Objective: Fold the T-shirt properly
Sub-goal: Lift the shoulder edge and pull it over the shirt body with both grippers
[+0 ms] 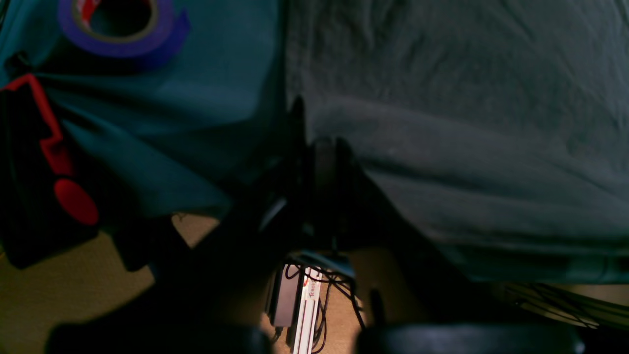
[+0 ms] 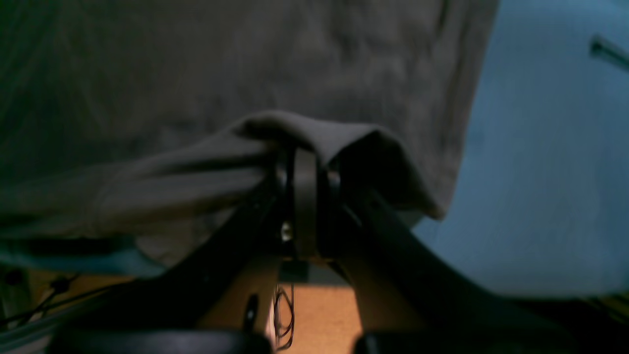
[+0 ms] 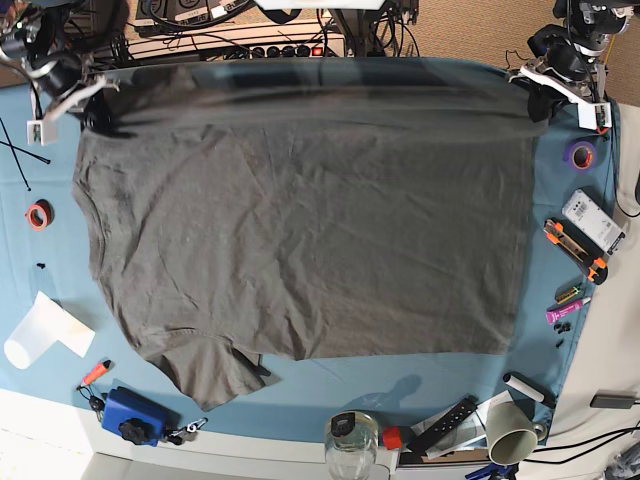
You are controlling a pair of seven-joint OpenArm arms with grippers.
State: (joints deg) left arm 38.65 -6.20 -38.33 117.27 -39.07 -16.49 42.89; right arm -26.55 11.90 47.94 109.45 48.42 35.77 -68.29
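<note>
The dark grey T-shirt (image 3: 300, 220) lies spread flat over the blue-teal tablecloth (image 3: 400, 385), with one sleeve at the near left. Its far edge is raised and blurred between the two arms. My left gripper (image 3: 541, 95) is at the shirt's far right corner. In the left wrist view its fingers (image 1: 317, 157) are closed at the edge of the shirt (image 1: 467, 123). My right gripper (image 3: 92, 108) is at the far left corner. In the right wrist view it (image 2: 304, 152) is shut on a bunched fold of the shirt (image 2: 314, 130).
A purple tape roll (image 3: 582, 154) lies by the left gripper and also shows in the left wrist view (image 1: 118, 24). A white device (image 3: 592, 218), a box cutter (image 3: 575, 248), a red tape roll (image 3: 38, 214), a glass jar (image 3: 352, 440) and a blue box (image 3: 130, 415) ring the shirt.
</note>
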